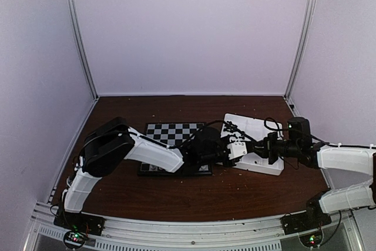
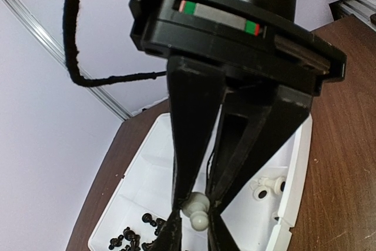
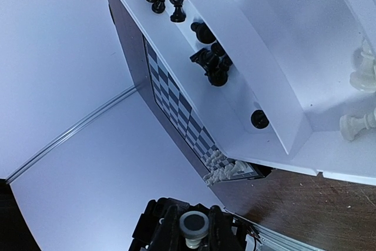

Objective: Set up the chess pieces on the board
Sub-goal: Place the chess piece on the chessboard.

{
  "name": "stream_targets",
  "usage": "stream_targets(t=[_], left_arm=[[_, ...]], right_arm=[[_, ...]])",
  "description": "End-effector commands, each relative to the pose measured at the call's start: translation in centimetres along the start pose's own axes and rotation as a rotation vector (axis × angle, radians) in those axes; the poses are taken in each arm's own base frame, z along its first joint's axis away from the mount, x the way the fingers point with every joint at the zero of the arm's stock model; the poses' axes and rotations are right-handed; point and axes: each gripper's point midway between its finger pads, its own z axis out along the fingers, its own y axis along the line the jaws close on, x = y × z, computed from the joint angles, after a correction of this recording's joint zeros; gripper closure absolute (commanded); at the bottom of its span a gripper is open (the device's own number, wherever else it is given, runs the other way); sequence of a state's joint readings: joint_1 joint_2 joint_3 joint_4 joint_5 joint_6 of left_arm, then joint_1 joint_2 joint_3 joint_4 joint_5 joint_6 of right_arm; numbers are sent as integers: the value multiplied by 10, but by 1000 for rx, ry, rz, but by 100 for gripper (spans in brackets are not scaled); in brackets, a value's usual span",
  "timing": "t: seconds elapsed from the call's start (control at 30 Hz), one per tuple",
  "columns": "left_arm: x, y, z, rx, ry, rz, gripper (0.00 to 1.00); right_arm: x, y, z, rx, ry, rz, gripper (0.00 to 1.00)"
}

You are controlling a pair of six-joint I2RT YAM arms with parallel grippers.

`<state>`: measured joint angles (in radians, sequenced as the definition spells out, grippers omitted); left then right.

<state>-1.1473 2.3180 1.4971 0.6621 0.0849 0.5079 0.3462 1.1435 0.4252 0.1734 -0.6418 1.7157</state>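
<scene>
Left gripper: you will see the left gripper closed, its two black fingers pinched together on a white pawn.
White pawn: small, glossy cream plastic with a round head and a flared collar, hanging between the fingertips just above the tray.
Right gripper: your right gripper is clamped on a white piece. The wrist camera shows only the piece's round grey base, so you cannot tell which kind of piece it is.
Board: the board lies flat on the brown table, just left of the tray, with black and pale squares and a thin dark rim. The left arm crosses its near right part.
Pieces on the board: a tight cluster of white figures stands along one edge of the board. They are too small for you to count.
Tray: white, rectangular and divided, sitting at a slant to the board's right, with both grippers over it.
Black pieces: these loose black pieces are scattered in one tray compartment, some upright and some tipped.
Loose white pieces: a few loose white pieces lie in the neighbouring compartment, across the divider from the black ones.
</scene>
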Motion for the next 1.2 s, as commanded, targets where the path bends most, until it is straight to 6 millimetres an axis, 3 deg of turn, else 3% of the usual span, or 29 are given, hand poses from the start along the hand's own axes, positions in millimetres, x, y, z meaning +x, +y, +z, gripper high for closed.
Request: stream_targets(t=[0.0, 0.63, 0.73, 0.97, 1.0, 1.03, 1.07, 1.1, 1.17], left_arm=[[-20, 7, 3, -32, -82, 20, 83], [-20, 2, 4, -17, -82, 32, 91], [-21, 2, 4, -19, -76, 32, 100], [-21, 3, 4, -26, -74, 34, 100], [-21, 3, 4, -23, -74, 35, 100], [-20, 3, 4, -25, -73, 35, 100], [-22, 3, 4, -26, -75, 36, 100], [-23, 4, 3, -30, -74, 35, 100], [-24, 6, 1, -34, -74, 30, 100]], right_arm=[[-2, 0, -1, -29, -5, 32, 85], [-3, 1, -1, -47, -5, 51, 85], [-3, 0, -1, -46, -7, 55, 84], [-4, 1, -2, -60, -13, 60, 81], [-4, 1, -2, -63, -14, 58, 79], [-4, 2, -3, -68, -17, 54, 70], [-4, 4, -3, -72, -19, 48, 49], [-4, 6, -4, -80, -19, 35, 36], [-2, 14, -7, -100, -21, -3, 22]])
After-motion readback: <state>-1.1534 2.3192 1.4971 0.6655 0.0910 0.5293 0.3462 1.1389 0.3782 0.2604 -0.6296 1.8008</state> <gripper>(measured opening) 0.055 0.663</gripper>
